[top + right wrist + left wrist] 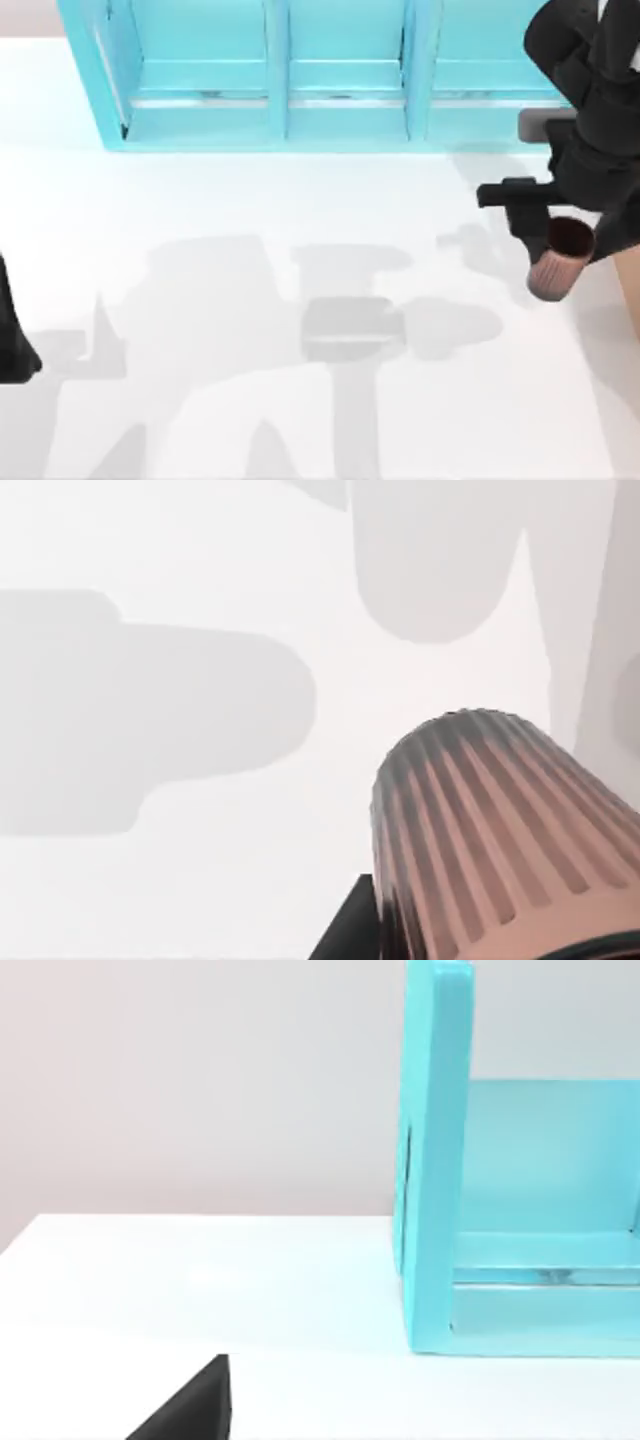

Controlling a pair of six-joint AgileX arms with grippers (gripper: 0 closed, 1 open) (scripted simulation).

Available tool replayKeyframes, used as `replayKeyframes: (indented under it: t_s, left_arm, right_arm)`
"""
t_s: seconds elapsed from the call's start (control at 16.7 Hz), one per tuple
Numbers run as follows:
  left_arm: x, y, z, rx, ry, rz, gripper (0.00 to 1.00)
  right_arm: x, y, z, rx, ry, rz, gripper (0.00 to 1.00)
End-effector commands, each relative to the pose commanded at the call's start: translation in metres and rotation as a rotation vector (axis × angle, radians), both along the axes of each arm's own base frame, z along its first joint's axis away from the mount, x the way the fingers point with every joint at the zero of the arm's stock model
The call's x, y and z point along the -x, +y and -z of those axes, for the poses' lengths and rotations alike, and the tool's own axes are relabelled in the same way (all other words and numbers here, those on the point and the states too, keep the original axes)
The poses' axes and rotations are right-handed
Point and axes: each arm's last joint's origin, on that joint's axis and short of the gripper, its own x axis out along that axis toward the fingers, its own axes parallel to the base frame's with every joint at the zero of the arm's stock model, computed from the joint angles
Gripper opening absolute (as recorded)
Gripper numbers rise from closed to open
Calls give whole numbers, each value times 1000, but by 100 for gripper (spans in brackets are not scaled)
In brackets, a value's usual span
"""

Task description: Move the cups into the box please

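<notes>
Coppery cup carried by the right pincer, tilted, above the table's right side.

The reddish-brown ribbed cup (558, 262) is gripped at its rim by the right pincer (562, 238), and its dark inside is seen to be empty. It is held off the white table (250, 400), in front of the turquoise shelf unit (300, 80), whose visible compartments are empty. The left arm (12, 340) is parked at the table's left edge; its pincer's state cannot be told.
</notes>
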Motion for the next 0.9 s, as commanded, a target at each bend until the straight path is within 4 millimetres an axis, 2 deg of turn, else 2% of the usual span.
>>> replayKeyframes:
  t_s: [0.12, 0.24, 0.6, 0.72, 0.9]
  left_arm:
    - [0, 0, 0, 0, 0, 0, 100]
    - [0, 0, 0, 0, 0, 0, 100]
    - [0, 0, 0, 0, 0, 0, 100]
    - [0, 0, 0, 0, 0, 0, 100]
    - [0, 0, 0, 0, 0, 0, 100]
  right_arm:
    - [4, -25, -24, -3, -4, 0, 0]
    - [6, -36, -39, -8, -21, 0, 0]
    - [5, -40, -39, -6, -20, -2, 0]
    - [1, -59, -44, -4, -25, -1, 0]
    - [-2, -106, -54, 5, -24, 2, 0]
